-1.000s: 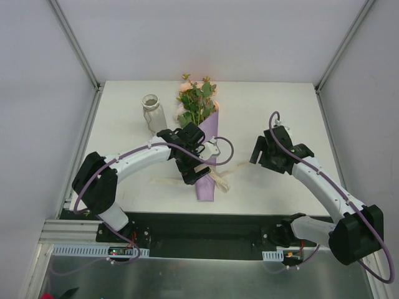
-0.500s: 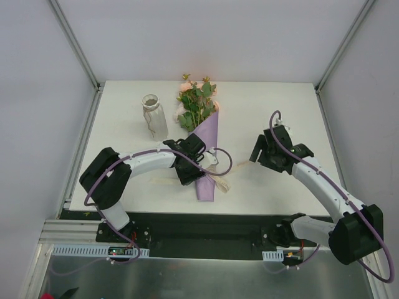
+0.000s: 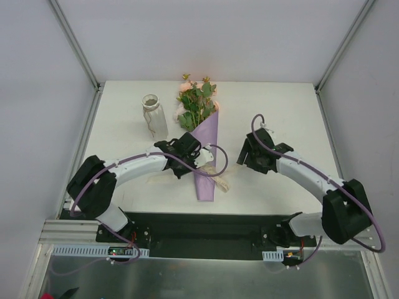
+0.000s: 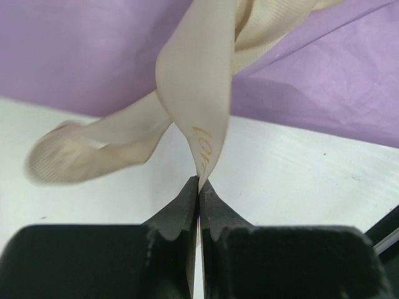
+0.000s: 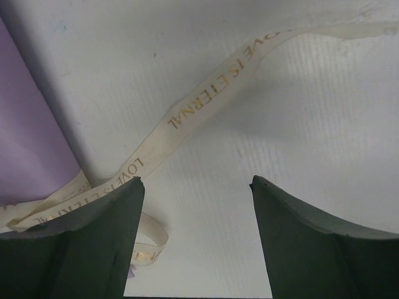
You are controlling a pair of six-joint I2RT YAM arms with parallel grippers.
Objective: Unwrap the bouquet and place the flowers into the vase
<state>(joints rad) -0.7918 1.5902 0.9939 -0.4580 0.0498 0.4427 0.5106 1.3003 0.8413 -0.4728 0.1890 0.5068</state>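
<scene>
Just beside vase (image 3: 153, 116), roses (image 3: 194, 99) in purple cone (image 3: 206, 152)

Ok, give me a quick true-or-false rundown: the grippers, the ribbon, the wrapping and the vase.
1. The left gripper is shut on a tail of the ribbon. True.
2. The right gripper is clamped on the ribbon too. False: its jaws stand open over the table, and a ribbon tail lies ungripped below them.
3. The bouquet lies on the table in its purple paper. True.
4. The flowers stand in the vase. False: they are in the wrap, and the vase stands upright beside the bouquet with no stems in it.
</scene>
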